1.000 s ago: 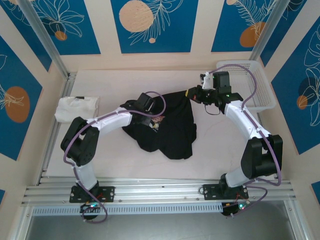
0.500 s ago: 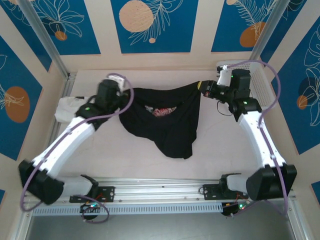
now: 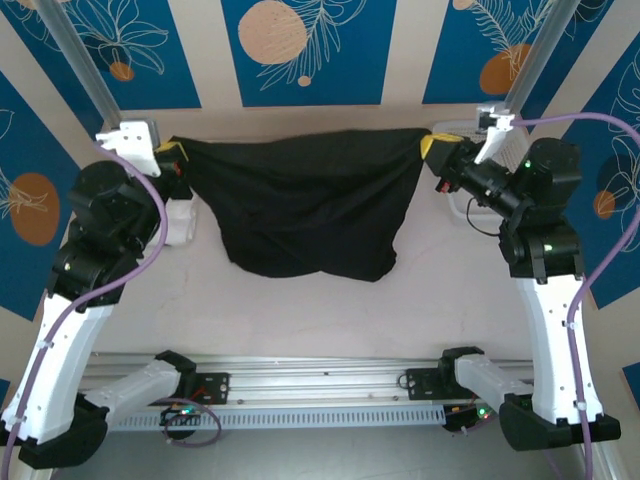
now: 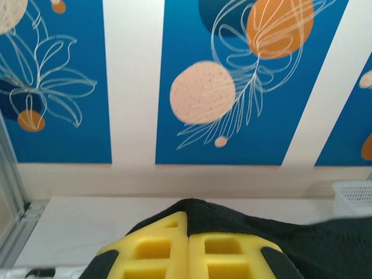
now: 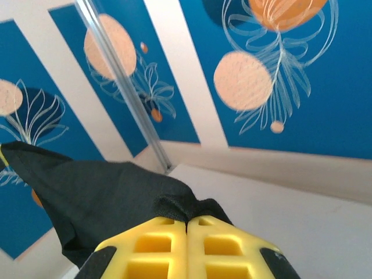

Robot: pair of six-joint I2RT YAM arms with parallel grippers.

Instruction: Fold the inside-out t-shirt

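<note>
Overhead, the t-shirt is held spread between the two grippers, its long axis running left to right and its loose bulk hanging below them. Both arms are reared up, wrists turned inward. One top corner is pinched by the closed left gripper, the other by the closed right gripper.

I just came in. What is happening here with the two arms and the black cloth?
The two arms are holding a black t-shirt up between them. The left gripper is shut on one top corner and the right gripper on the other, so the top edge is stretched across the far side of the table and the rest hangs down. No fold is made yet. A white folded garment lies at the table's left edge.
</note>
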